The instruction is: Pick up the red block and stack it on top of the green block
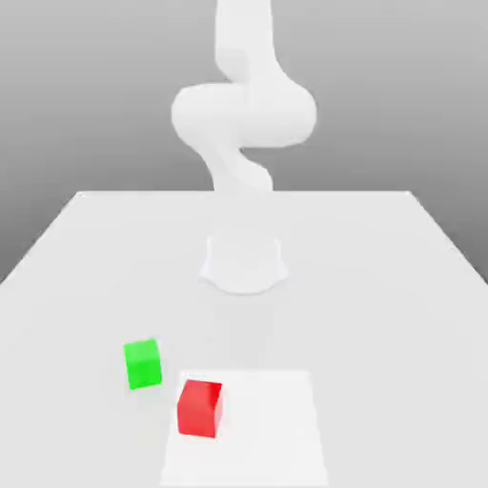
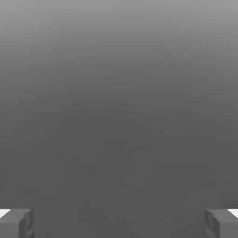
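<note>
So the gripper (image 2: pixel 119 224) is wide open right now, a finger at each side in the hand view and nothing between them. Red block (image 1: pixel 200 409) is sitting on the pale square patch (image 1: pixel 270 429) on the table (image 1: pixel 381 334), over by that patch's 9 to 10 o'clock edge as the exterior view has it. Green block (image 1: pixel 143 364) is on the bare tabletop, roughly 10 o'clock from the red one, near it but not touching. Both blocks are turned a little, not quite square to each other. The arm (image 1: pixel 244 114) is all white, and its base (image 1: pixel 244 265) is up around 12 to 1 o'clock from the red block, well apart from it. Nothing's stacked, each block sits flat by itself.
</note>
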Robot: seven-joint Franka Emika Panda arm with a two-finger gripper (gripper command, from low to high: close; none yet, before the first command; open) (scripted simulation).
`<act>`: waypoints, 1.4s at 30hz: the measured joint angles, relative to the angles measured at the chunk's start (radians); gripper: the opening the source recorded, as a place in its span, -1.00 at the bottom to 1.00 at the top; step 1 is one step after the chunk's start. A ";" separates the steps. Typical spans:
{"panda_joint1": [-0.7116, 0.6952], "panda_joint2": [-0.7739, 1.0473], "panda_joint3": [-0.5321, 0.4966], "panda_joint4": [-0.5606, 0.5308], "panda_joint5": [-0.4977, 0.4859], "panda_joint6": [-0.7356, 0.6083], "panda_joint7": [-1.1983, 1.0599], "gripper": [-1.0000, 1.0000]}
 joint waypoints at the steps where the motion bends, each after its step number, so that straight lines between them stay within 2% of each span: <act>1: -0.004 0.040 -0.002 -0.019 -0.002 0.022 0.002 0.00; 20: -0.073 0.733 -0.053 -0.346 0.007 0.396 -0.001 0.00; 26: -0.089 0.950 -0.032 -0.336 0.040 0.571 -0.025 0.00; 27: -0.093 0.979 -0.027 -0.332 0.044 0.595 -0.027 -1.00; 34: -0.095 0.982 -0.025 -0.332 0.041 0.598 -0.025 -1.00; 40: -0.094 0.790 -0.041 -0.363 0.010 0.437 -0.001 -1.00; 42: -0.155 0.717 -0.060 -0.402 -0.020 0.404 0.033 -1.00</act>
